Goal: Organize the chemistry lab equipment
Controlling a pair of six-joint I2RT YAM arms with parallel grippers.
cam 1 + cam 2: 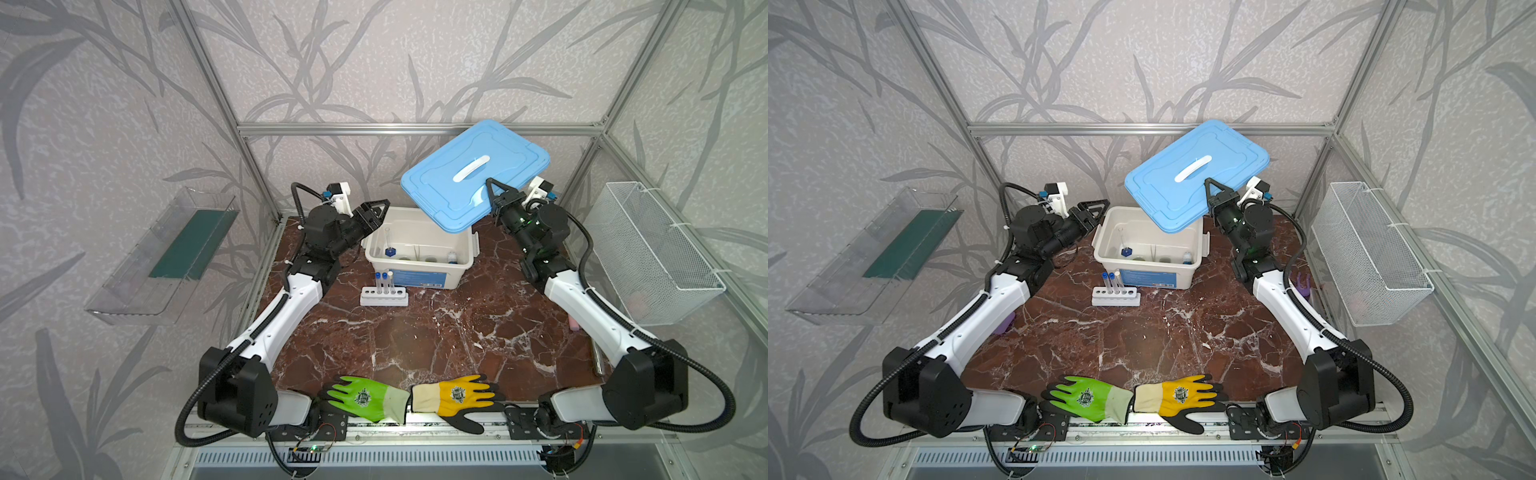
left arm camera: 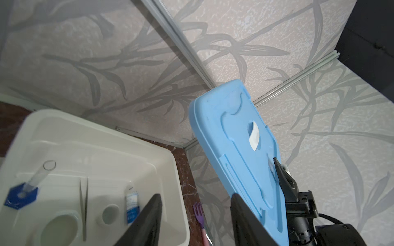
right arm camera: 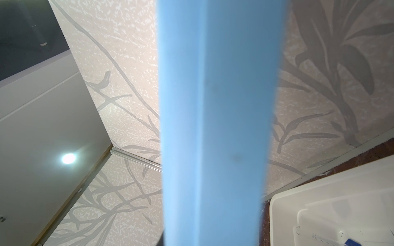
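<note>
The blue-based clear cylinder [image 2: 21, 193], the metal tweezers [image 2: 84, 204], two small white dishes [image 2: 60, 225] [image 2: 110, 214] and the small white blue-labelled bottle [image 2: 131, 202] all lie inside the open white bin [image 2: 85, 125], just below and ahead of the left tool [image 1: 380, 212]. The cylinder stands upright on its base, and the tweezers lie between the two dishes. The white six-hole rack [image 1: 383, 297] sits on the tabletop [image 1: 415, 345] just in front of the bin, nearer the left tool than the right, with clear capped test tubes [image 1: 385, 282] standing upright in it.

The left tool hovers at the bin's rim with its jaws apart and nothing between them. The right tool [image 1: 491, 193] is clenched on an edge of the blue lid [image 1: 436, 187], which hangs tilted in the air over the bin's far right part. Well behind both tools, a green glove [image 1: 365, 397] and a yellow glove [image 1: 457, 397] lie at the tabletop's near edge.
</note>
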